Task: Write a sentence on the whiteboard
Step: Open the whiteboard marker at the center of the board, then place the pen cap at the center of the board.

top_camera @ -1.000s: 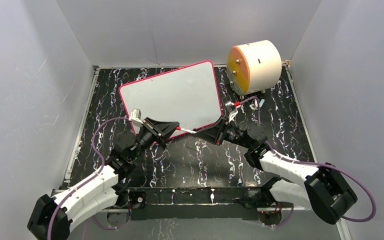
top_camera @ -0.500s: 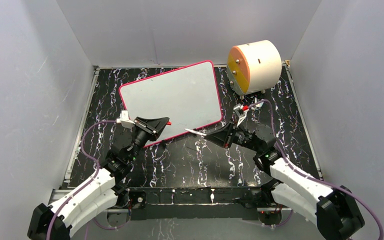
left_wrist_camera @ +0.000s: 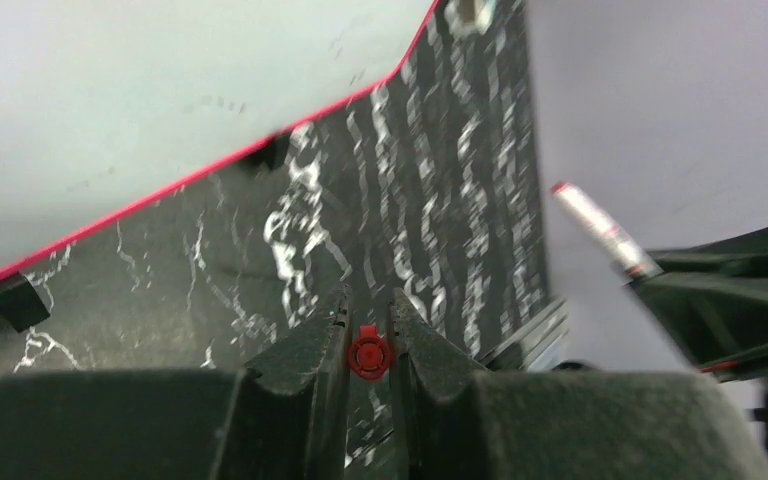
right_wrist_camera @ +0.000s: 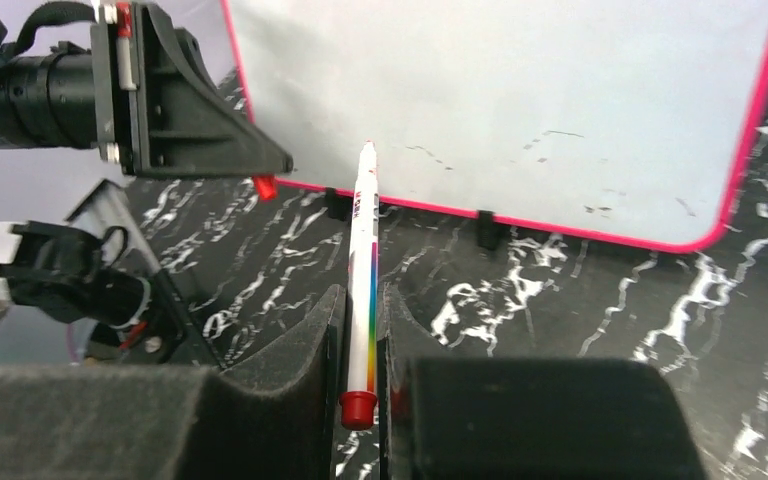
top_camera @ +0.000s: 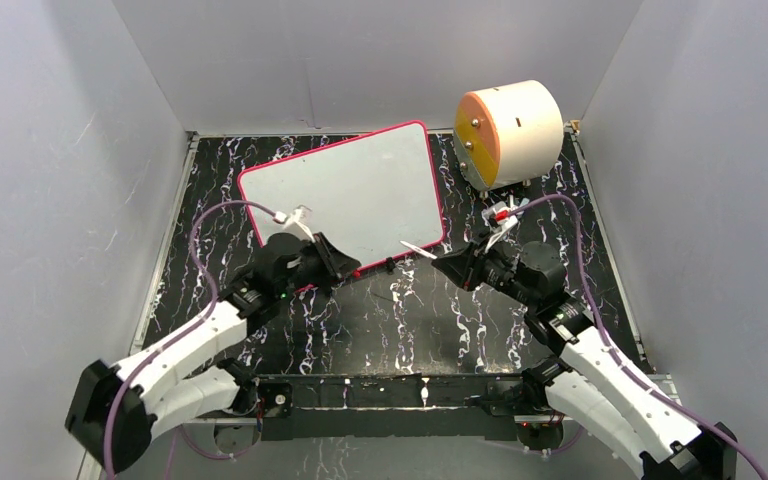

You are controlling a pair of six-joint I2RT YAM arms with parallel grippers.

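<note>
I see the whiteboard (top_camera: 350,190) lying flat at the back middle of the table (top_camera: 400,310), skewed, with its near right corner closest to the right arm. Its face is bare but for faint smudges; no sentence is on it yet. The right gripper (right_wrist_camera: 360,300) is clamped on the marker (right_wrist_camera: 364,260), whose bare tip points left above the board's near edge. The tip does not touch. The left gripper (left_wrist_camera: 368,315) is pinched shut on the small red cap (left_wrist_camera: 367,355), just beside that same edge.

To write well, I'd say the right arm should carry the tip toward the board's far left corner, so that two lines fit, and lower it until it only just touches. Pressing hard could slide the board or twist the marker in the jaws. The left arm is best drawn toward the table's left edge, clear of the strokes, with its hold on the cap kept.
</note>
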